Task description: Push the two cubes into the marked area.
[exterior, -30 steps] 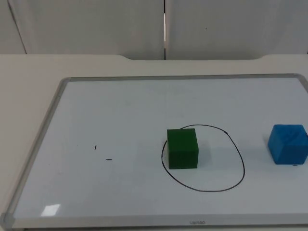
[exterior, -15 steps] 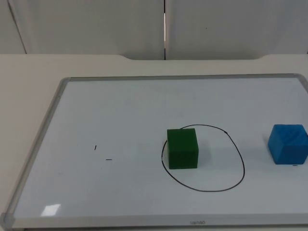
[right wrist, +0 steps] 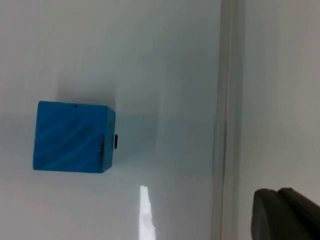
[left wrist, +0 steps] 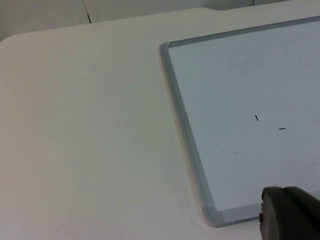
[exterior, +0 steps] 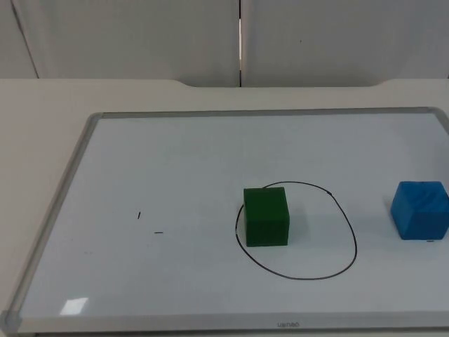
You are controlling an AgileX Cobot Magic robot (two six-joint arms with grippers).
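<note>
My left gripper hangs over the near corner of the whiteboard, by its grey rim. My right gripper hangs just outside the rim; the blue cube sits past it. The green cube sits inside the black ring. I cannot tell how far my fingers are spread.

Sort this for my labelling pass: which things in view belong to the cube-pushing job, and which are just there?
Part of the job:
- green cube, inside the drawn ring at its left edge
- blue cube, outside the ring to its right
- marked area, the black ring

Just there:
- whiteboard under it all
- two small pen ticks
- white table
</note>
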